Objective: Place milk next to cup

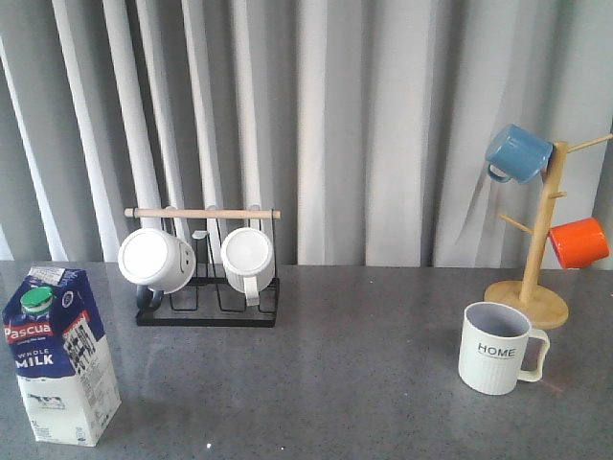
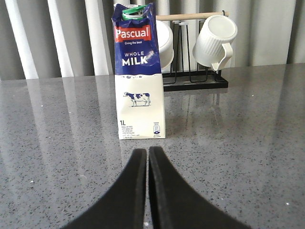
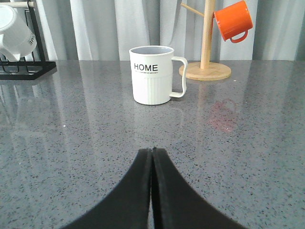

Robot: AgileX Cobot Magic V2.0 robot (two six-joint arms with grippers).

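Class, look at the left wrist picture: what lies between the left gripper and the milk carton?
Nothing: the left wrist view shows only bare grey table between the shut left gripper and the milk.

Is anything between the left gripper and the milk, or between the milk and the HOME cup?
Nothing visible. Bare table lies between the shut left gripper and the milk, and between the milk and the cup; the mug rack stands farther back.

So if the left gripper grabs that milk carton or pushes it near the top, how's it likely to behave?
The Pascual milk carton stands tall on a narrow base, so a high push would probably tip it. Its paperboard walls may dent under a hard squeeze. Marked 1L; if full, likely heavy.
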